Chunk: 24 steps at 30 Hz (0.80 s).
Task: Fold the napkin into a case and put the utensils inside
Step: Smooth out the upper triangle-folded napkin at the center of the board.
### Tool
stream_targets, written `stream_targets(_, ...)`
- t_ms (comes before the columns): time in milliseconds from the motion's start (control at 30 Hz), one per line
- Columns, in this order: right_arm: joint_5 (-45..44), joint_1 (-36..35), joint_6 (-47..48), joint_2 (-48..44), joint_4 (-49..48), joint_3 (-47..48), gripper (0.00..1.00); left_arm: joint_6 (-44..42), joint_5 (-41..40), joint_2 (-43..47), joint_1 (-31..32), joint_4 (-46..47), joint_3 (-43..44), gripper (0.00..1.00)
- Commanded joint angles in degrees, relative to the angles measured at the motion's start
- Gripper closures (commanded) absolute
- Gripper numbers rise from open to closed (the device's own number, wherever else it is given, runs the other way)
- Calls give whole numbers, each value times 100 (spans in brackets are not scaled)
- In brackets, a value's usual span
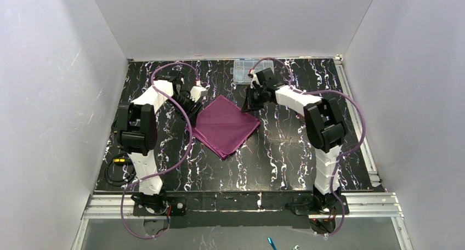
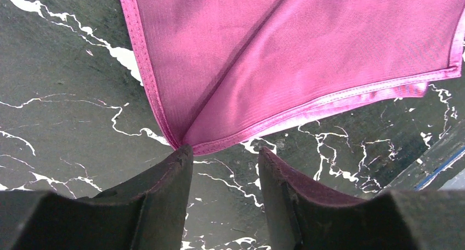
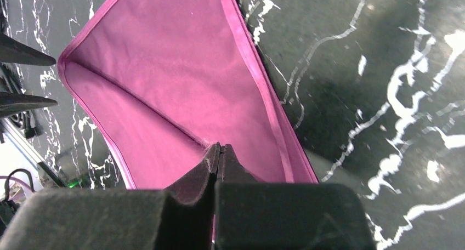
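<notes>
The napkin [image 1: 225,126] lies mid-tabletop [image 1: 285,157]. The right claw [image 3: 218,150] is shut over the crease, inward of its right corner, and the left claw [image 2: 225,158] is released just short of its left corner.

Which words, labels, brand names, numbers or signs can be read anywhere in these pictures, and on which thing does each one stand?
None can be read in any view.
The plum-purple square cloth napkin is plain, with no tag showing.
The black white-veined marble-look table bears only veins.
The clear plastic compartment box at the far edge is too small to show any print.
</notes>
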<state>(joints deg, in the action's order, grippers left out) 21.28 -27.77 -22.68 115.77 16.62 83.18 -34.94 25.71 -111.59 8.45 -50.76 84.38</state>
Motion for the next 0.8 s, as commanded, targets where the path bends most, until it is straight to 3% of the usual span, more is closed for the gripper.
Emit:
stream_targets(0, 146, -177, -125, 332, -178, 466, 99, -210, -116, -50, 25, 101, -100, 56)
stream_targets(433, 240, -282, -249, 720, -310, 902, 99, -262, -385, -160, 25, 422, -169, 71)
stream_targets(767, 261, -295, -290, 955, -403, 946, 99, -319, -451, -292, 28, 503, -264, 77)
